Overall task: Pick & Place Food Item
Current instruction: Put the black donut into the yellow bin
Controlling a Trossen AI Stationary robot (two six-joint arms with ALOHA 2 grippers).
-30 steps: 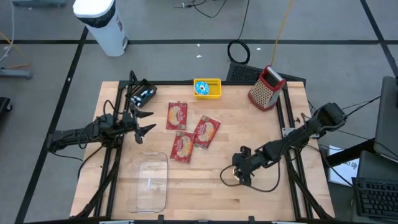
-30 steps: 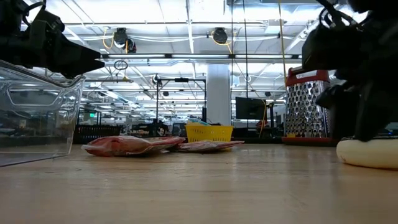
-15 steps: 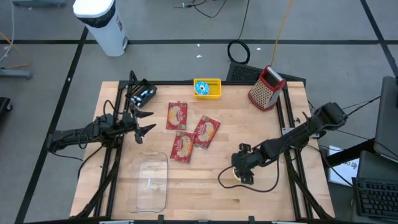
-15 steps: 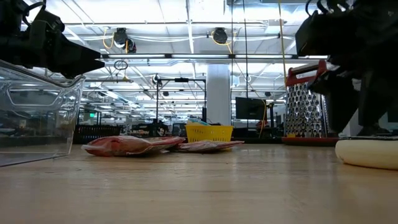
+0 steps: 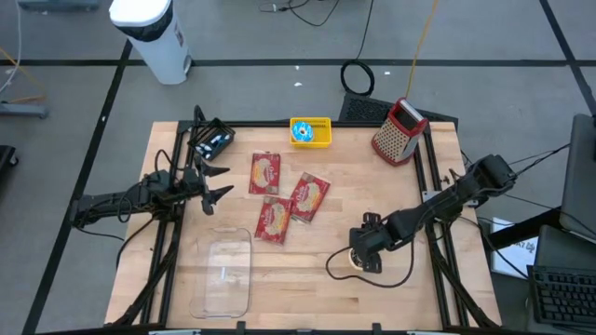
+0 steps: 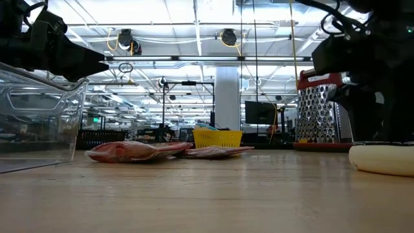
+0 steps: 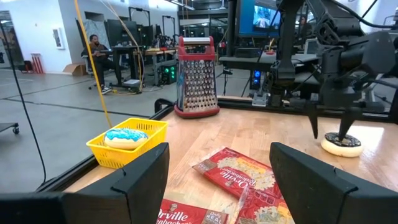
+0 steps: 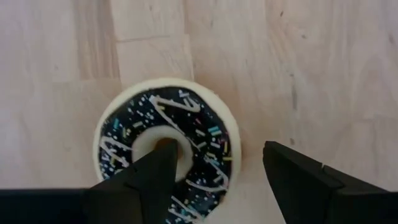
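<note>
A donut with black icing and sprinkles (image 8: 199, 134) lies flat on the wooden table at the near right (image 5: 354, 262). My right gripper (image 8: 221, 177) hangs open right over it and points steeply down. In its wrist view one finger (image 8: 146, 180) stands over the donut's hole and the other (image 8: 298, 180) stands outside the donut's rim. The left wrist view shows it from the side (image 7: 329, 127) above the donut (image 7: 341, 145). My left gripper (image 5: 223, 181) waits open and level at the table's left, with nothing between its fingers (image 7: 221, 171). My right gripper comes at the donut from above with open fingers. I cannot tell whether a fingertip (image 7: 345, 132) touches the icing. The donut lies flat on the table.
Three red snack packets (image 5: 265, 172) (image 5: 310, 195) (image 5: 272, 221) lie mid-table. A clear plastic tub (image 5: 223, 276) stands at the near left. At the far edge are a yellow basket with a blue-iced donut (image 5: 310, 131) and a red-trimmed grater (image 5: 399, 130). A cable (image 5: 372, 281) loops near the right gripper.
My right gripper has tipped further down over the donut and stays open. The donut has kept its place.
</note>
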